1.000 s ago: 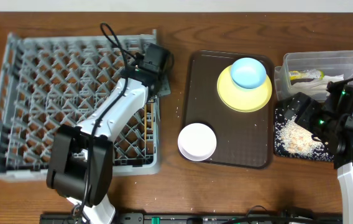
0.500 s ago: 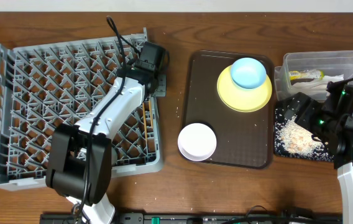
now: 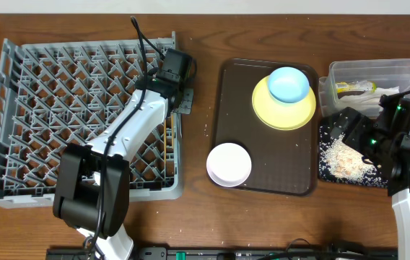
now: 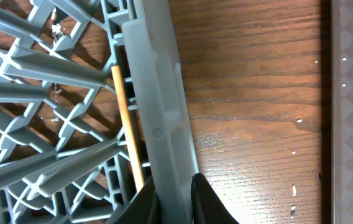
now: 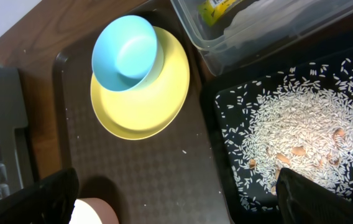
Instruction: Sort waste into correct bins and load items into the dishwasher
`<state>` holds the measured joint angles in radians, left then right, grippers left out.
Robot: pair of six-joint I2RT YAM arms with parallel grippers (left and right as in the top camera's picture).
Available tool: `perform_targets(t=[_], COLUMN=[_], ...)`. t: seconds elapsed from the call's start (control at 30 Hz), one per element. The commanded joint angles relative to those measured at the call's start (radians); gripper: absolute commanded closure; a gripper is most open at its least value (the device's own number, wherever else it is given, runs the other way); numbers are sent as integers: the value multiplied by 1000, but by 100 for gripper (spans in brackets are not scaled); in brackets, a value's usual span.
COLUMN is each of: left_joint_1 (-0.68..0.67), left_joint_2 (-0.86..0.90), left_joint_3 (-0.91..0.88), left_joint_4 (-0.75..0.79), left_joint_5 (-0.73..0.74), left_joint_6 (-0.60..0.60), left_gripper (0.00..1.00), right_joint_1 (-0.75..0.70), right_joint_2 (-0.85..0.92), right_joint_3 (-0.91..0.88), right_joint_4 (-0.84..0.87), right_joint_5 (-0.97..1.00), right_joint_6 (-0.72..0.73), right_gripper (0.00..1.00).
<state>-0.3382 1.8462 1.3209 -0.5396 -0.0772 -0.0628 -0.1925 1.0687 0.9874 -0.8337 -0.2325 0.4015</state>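
Currently the left gripper [image 4: 175, 196] sits at the right-hand rim of the grey dish rack [image 3: 68, 115]. In the wrist view one finger stands on each side of the rim wall and both fingers [image 4: 209, 202] press against it, so the gripper is clamped on the rack's edge. Just inside the rim, next to the inner finger, one wooden chopstick [image 4: 127, 124] lies along the wall among the pegs. A second stick cannot be made out. Bare wooden table [image 4: 251, 112] lies on the outer side of the fingers.

The right gripper [image 5: 176, 183] has its fingers [image 5: 46, 199] set wide apart with nothing between them. It hangs over the seam between the brown serving tray [image 3: 263, 177] and the black tray [image 3: 325, 172].
- Rice crumbs [image 5: 301, 130] are heaped in the black tray, just ahead of the right-side finger.
- The clear tub [image 5: 257, 46] is further ahead on the same side, touching the black tray's far edge. A green-and-yellow snack wrapper [image 5: 217, 9] lies inside it.
- The yellow plate [image 5: 145, 115] is ahead of the gap between the fingers, towards the left-side one, and rests on the brown tray.
- The light blue bowl [image 5: 127, 53] stands upright on the plate, at the edge farthest from the gripper.
- The white bowl [image 3: 229, 164] is close beside the left-side finger, overhanging the brown tray's left edge. Only a sliver of it shows in the wrist view.
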Motion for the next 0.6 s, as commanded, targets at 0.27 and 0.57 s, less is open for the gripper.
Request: perform_targets(t=[0.27,0.57], left_joint_1=[-1,-2], left_joint_2=[-5,-229], left_joint_3=[-13,-13], left_joint_4=[8,-54], left_joint_5=[5,49], left_joint_6=[86,9], left_gripper=[78,53], right_joint_1=[-6,-6], right_joint_2=[-1,-1], right_joint_3=[13,13], right_joint_4=[-1,-1], right_joint_5=[-4,-4], right_joint_6=[-6,-6], right_gripper=[1,1])
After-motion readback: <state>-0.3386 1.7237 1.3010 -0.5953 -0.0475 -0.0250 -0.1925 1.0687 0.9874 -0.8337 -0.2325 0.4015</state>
